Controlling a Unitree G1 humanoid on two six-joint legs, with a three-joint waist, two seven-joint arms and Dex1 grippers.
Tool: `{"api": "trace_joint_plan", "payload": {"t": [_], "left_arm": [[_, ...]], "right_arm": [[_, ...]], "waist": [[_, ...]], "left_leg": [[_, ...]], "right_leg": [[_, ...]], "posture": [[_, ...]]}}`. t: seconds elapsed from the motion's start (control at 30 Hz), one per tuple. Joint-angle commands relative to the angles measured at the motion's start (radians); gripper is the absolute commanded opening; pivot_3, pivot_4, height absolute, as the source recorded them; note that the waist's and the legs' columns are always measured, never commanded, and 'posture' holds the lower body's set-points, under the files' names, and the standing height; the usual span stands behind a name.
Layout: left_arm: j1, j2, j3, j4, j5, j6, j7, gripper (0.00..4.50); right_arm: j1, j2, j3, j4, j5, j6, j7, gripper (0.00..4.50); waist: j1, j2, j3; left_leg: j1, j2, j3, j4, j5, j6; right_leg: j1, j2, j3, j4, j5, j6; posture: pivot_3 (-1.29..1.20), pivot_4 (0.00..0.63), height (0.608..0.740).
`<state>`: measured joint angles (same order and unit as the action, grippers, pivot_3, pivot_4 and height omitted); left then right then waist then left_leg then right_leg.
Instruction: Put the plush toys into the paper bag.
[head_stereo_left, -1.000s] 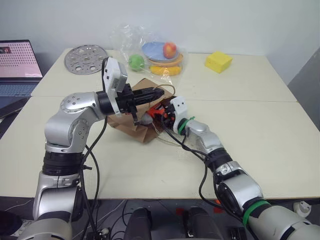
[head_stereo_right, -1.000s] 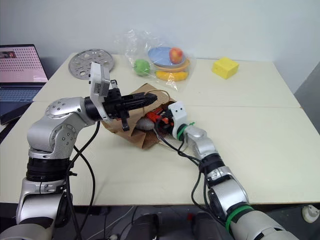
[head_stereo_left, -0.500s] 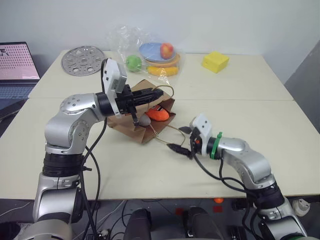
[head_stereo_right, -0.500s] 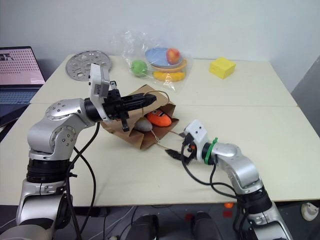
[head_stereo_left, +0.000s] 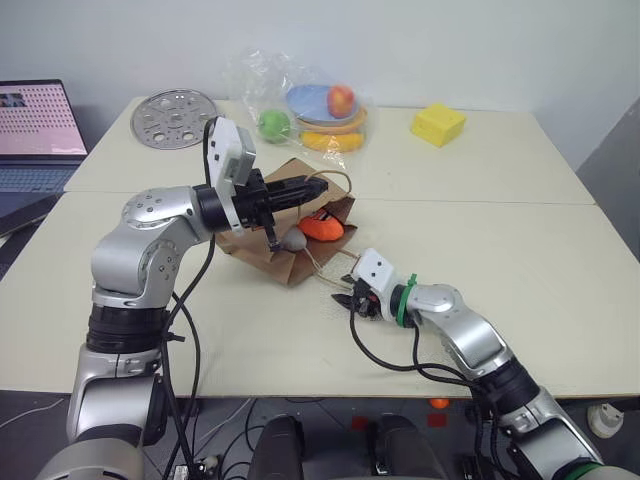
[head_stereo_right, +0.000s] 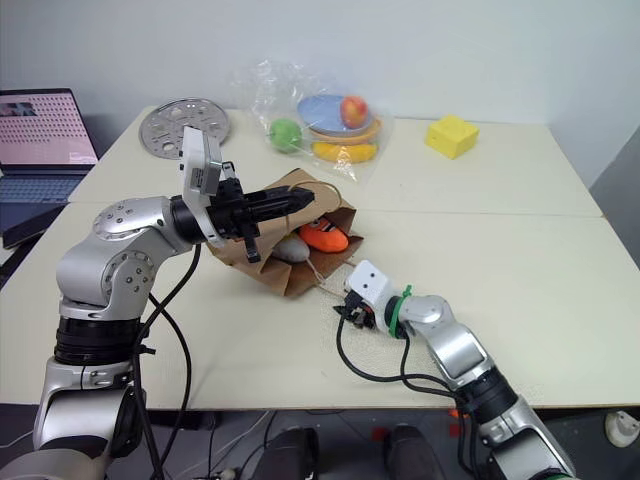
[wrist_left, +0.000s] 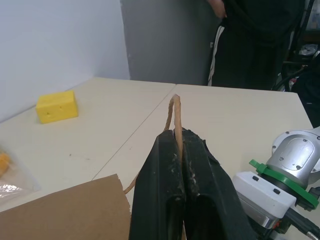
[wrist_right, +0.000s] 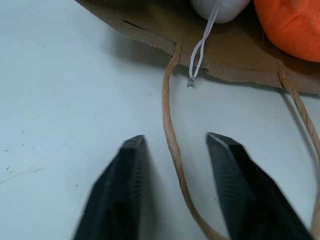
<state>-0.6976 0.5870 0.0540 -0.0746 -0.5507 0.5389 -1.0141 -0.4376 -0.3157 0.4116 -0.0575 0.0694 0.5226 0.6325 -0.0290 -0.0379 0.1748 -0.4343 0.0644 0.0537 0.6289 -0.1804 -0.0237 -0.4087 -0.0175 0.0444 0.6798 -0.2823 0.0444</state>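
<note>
plush toys lie inside the paper bag (head_stereo_left: 285, 255), which rests on its side on the tabletop (head_stereo_left: 520, 240) with its mouth toward the right gripper: the orange carrot toy (head_stereo_left: 322, 227) sits at the opening and the pale egg toy (head_stereo_left: 292, 240) is just beside it. from the head views, the left gripper (head_stereo_left: 318, 185) holds one twisted handle (head_stereo_left: 338, 178) up, fingers clamped together on it. the right gripper (head_stereo_left: 347, 298) sits low over the tabletop just in front of the bag's mouth, near the lower handle (head_stereo_left: 325, 272). a clear fruit bag (head_stereo_left: 300, 105), a yellow block (head_stereo_left: 437, 124), a metal disc (head_stereo_left: 174, 117) and a laptop (head_stereo_left: 38, 135) lie farther off.

left wrist view: the black fingers (wrist_left: 165, 185) are pressed shut on the handle loop (wrist_left: 176, 120); a person (wrist_left: 255, 40) stands beyond the tabletop.

right wrist view: the two fingers (wrist_right: 120, 190) stand apart, empty, astride the lower handle (wrist_right: 172, 145) without touching it; the carrot toy (wrist_right: 290, 27) and egg toy (wrist_right: 220, 7) lie in the bag's mouth.
</note>
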Motion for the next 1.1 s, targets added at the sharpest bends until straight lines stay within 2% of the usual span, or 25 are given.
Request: {"api": "trace_joint_plan", "payload": {"t": [0.03,0.07,0.1,0.17,0.23,0.3,0.53,0.67,0.87,1.0,1.1], "left_arm": [[-0.018,0.008,0.018,-0.03,-0.015,-0.007,0.003,0.0],[-0.023,0.005,0.017,-0.023,-0.013,-0.012,0.003,0.0],[-0.027,0.001,0.014,-0.017,-0.01,-0.015,0.004,0.0],[-0.032,-0.004,0.009,-0.001,-0.003,-0.027,-0.001,0.0],[-0.055,-0.017,0.005,0.023,0.004,-0.042,0.001,0.0],[-0.093,-0.044,-0.002,0.068,0.026,-0.085,0.011,0.0],[-0.318,-0.222,-0.034,0.393,0.146,-0.329,0.057,0.0],[-0.41,-0.265,0.003,0.556,0.159,-0.423,0.066,0.0],[-0.447,-0.281,0.008,0.633,0.146,-0.456,0.01,0.0],[-0.392,-0.251,-0.026,0.613,0.161,-0.414,-0.068,0.0],[-0.329,-0.215,-0.037,0.581,0.176,-0.393,-0.095,0.0]], "right_arm": [[0.016,-0.007,-0.051,-0.05,0.01,-0.013,-0.006,0.58],[0.027,0.006,-0.075,-0.05,0.03,-0.009,-0.015,0.18],[0.035,0.014,-0.095,-0.05,0.044,-0.006,-0.02,0.02],[0.049,0.016,-0.126,-0.052,0.042,-0.029,-0.038,0.02],[0.057,0.036,-0.201,-0.124,0.085,-0.035,-0.067,0.02],[0.053,0.015,-0.234,-0.196,0.06,-0.072,-0.09,0.02],[-0.053,-0.032,-0.352,-0.377,0.011,-0.18,-0.173,0.02],[-0.146,-0.052,-0.333,-0.37,-0.035,-0.248,-0.184,0.02],[-0.226,-0.028,-0.306,-0.353,-0.079,-0.272,-0.214,0.02],[-0.169,-0.055,-0.201,-0.322,-0.085,-0.197,-0.124,0.02],[-0.149,-0.056,-0.172,-0.3,-0.063,-0.109,-0.086,0.02]], "waist": [[0.0,0.0,0.0],[0.0,0.0,0.0],[0.0,0.0,0.0],[0.0,0.0,0.0],[0.001,0.0,0.0],[0.005,0.0,0.0],[0.007,0.0,0.0],[-0.001,-0.001,0.0],[-0.002,0.0,0.0],[-0.001,0.0,0.0],[-0.003,0.0,0.0]], "left_leg": [[0.0,0.0,0.0,0.0,0.0,0.0],[0.0,0.0,0.0,0.0,0.0,0.0],[0.0,0.0,0.0,0.0,0.0,0.0],[0.0,0.0,0.0,0.0,0.0,0.0],[0.0,0.0,0.001,0.0,0.0,0.0],[0.0,0.0,0.0,0.0,0.0,0.0],[0.0,-0.001,0.001,0.001,0.0,0.0],[0.0,-0.001,0.001,0.0,0.0,0.0],[0.0,0.001,-0.001,-0.002,0.0,0.0],[-0.001,0.001,-0.002,-0.003,0.0,0.0],[-0.001,0.0,-0.001,-0.002,0.0,0.0]], "right_leg": [[0.0,0.0,0.0,0.0,0.0,0.0],[0.0,0.0,0.0,0.0,0.0,0.0],[0.0,0.0,0.0,0.0,0.0,0.0],[0.0,0.0,0.0,0.0,0.0,0.0],[0.0,0.0,0.001,0.0,0.0,0.0],[0.0,0.0,0.0,0.0,0.0,0.0],[0.001,0.0,0.0,-0.001,0.0,0.001],[0.001,0.0,0.001,-0.002,0.0,0.001],[-0.002,0.003,-0.001,0.001,0.0,0.001],[-0.002,0.003,-0.001,0.0,0.0,0.001],[-0.001,0.002,0.0,-0.001,0.0,0.001]], "posture": [[0.0,0.15,0.74],[0.0,0.15,0.74],[0.0,0.15,0.74],[0.0,0.15,0.74],[0.0,0.15,0.74],[0.0,0.15,0.74],[0.0,0.15,0.74],[0.0,0.15,0.74],[0.0,0.15,0.74],[0.0,0.15,0.74],[0.0,0.15,0.74]]}}
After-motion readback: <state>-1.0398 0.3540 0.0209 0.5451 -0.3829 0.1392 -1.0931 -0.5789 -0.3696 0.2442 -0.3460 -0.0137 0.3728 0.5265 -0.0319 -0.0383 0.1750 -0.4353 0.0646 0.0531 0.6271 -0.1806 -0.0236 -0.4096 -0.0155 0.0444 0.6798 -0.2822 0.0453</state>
